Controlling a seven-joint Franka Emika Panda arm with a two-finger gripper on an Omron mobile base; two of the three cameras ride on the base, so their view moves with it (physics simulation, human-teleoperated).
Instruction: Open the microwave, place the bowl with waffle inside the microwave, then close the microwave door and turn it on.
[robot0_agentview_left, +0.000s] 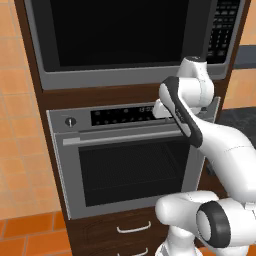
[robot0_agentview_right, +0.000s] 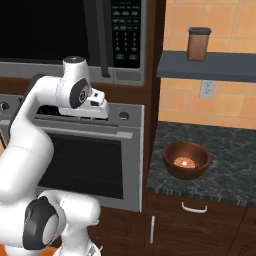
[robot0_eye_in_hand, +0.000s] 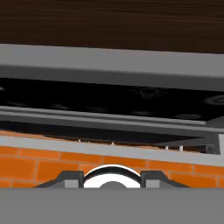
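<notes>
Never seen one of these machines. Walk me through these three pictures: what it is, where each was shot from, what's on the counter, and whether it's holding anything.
It is a white robot arm on a base that can drive, in a computer-drawn kitchen. Two pictures come from cameras on the base, behind the arm to its left and right. The third comes from a camera on the hand, looking along the gripper at the oven front, close up. Above the oven sits the microwave, its microwave door shut. On the dark counter to the right stands the reddish-brown bowl with the waffle inside. A brown jar stands on the shelf above. Nothing lies between the fingertips; whether they are open or shut is unclear.
</notes>
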